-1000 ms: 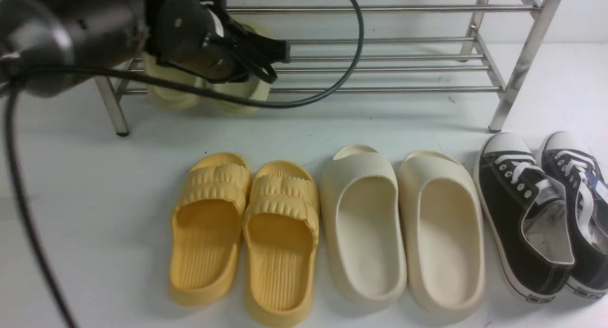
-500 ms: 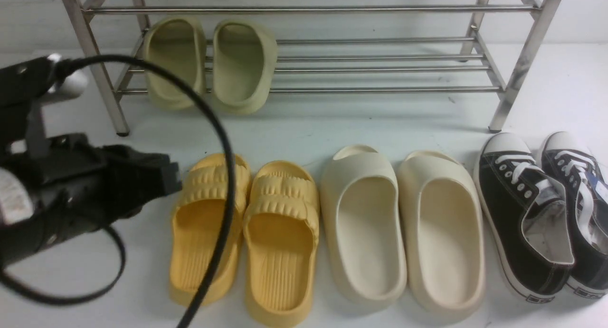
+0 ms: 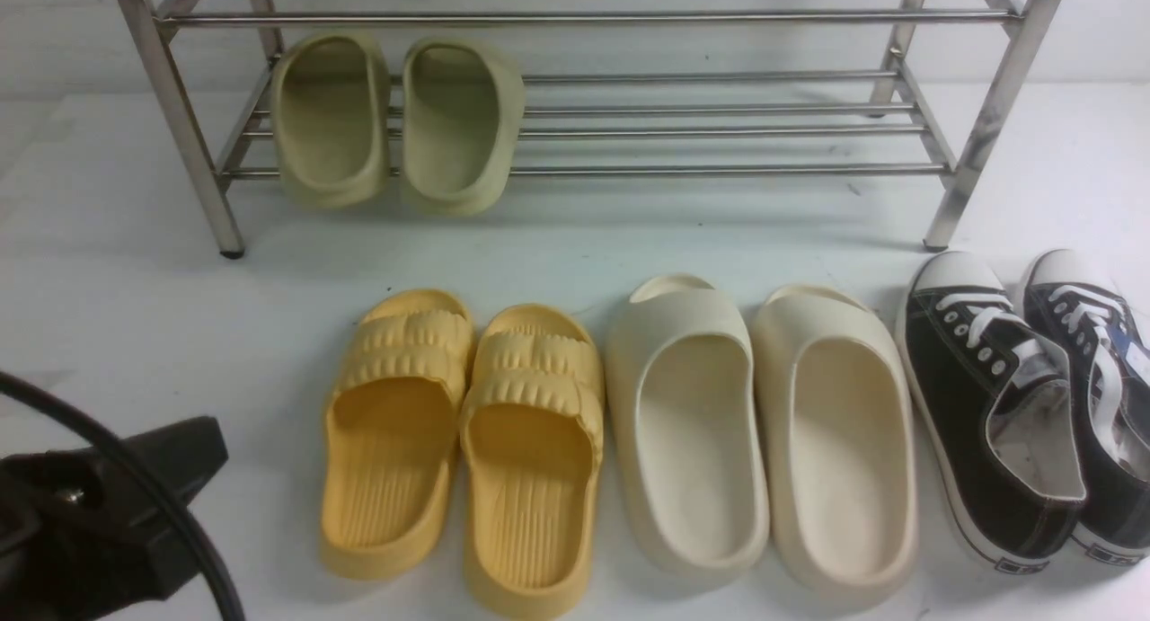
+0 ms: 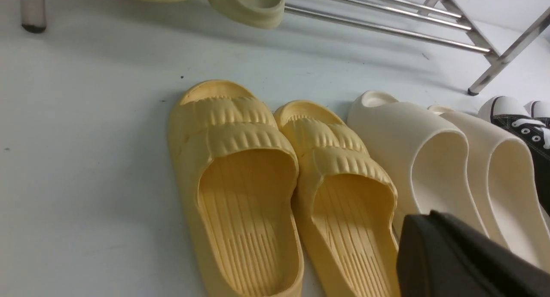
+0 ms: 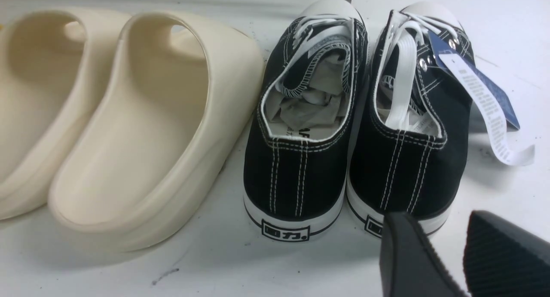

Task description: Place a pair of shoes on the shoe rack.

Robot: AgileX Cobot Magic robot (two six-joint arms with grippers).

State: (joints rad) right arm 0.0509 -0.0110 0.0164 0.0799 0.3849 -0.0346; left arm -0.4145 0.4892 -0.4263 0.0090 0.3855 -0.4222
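Front view: the olive slides [image 3: 395, 122] sit side by side on the rack's [image 3: 719, 167] bottom shelf, left end, heels overhanging the front rod; light, springy foam, likely best pinched at the heel rim. Left gripper [image 3: 117, 504] sits high over the counter [image 3: 117, 315], jaws shut on nothing. Left wrist view: yellow slides [image 4: 279, 189] beside cream slides [image 4: 451, 159]. Right wrist view: right gripper [image 5: 447, 254], jaws parted and empty, hovers behind black sneakers [image 5: 356, 125].

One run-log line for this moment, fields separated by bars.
olive slides: on shoe rack lower shelf | left tool: shut, empty | right tool: open, empty | task: looks done
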